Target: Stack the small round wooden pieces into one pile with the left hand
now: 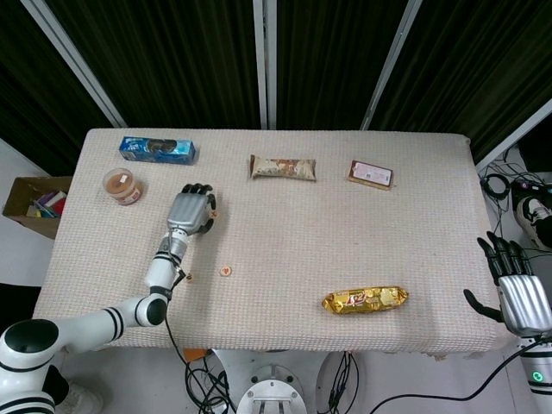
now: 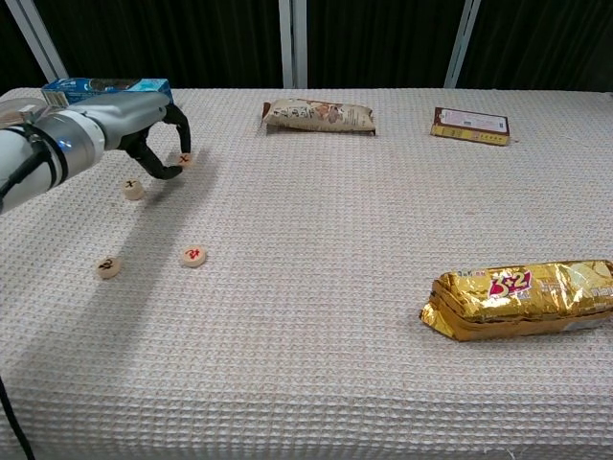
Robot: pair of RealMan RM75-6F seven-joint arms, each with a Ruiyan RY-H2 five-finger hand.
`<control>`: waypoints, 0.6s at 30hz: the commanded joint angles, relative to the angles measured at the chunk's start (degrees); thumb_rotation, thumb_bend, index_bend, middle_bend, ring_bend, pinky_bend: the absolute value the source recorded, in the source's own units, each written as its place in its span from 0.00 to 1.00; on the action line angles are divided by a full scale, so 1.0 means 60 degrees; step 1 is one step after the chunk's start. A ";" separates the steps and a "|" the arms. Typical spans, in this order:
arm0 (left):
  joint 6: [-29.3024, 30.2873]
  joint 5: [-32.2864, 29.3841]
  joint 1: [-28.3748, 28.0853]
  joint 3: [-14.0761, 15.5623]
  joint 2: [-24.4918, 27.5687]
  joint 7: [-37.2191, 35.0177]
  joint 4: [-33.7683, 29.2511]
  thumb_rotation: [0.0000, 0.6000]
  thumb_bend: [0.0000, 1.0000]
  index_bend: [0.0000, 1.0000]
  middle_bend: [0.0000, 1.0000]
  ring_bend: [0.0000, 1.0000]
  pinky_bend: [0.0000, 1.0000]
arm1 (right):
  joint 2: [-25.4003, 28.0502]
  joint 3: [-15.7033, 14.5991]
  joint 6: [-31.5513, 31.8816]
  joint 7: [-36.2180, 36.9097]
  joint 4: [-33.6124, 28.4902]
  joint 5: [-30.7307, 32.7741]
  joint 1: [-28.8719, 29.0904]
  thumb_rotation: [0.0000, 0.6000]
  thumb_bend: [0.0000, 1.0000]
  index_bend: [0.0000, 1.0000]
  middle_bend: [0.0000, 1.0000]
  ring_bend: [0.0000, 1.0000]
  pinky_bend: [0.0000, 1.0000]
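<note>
The left hand (image 2: pixel 144 134) seems to pinch a wooden piece (image 2: pixel 184 159) at its fingertips, lifted clear of the worktop (image 2: pixel 335 249) for stacking.

4 wooden pieces (image 2: pixel 193 255). 3 wrapped snacks: gold pack (image 2: pixel 522 298), tan bar (image 2: pixel 319 115), brown bar (image 2: pixel 470 126). 1 blue box (image 1: pixel 157 150), 1 round tub (image 1: pixel 122 185), 1 cardboard box (image 1: pixel 33 205) off-table.
</note>
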 commanded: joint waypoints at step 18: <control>0.0469 -0.0184 0.0892 0.0675 0.1273 0.0238 -0.1779 1.00 0.35 0.45 0.18 0.12 0.15 | 0.0043 -0.0018 0.0028 -0.0150 -0.0165 -0.0075 0.0031 1.00 0.22 0.00 0.00 0.00 0.00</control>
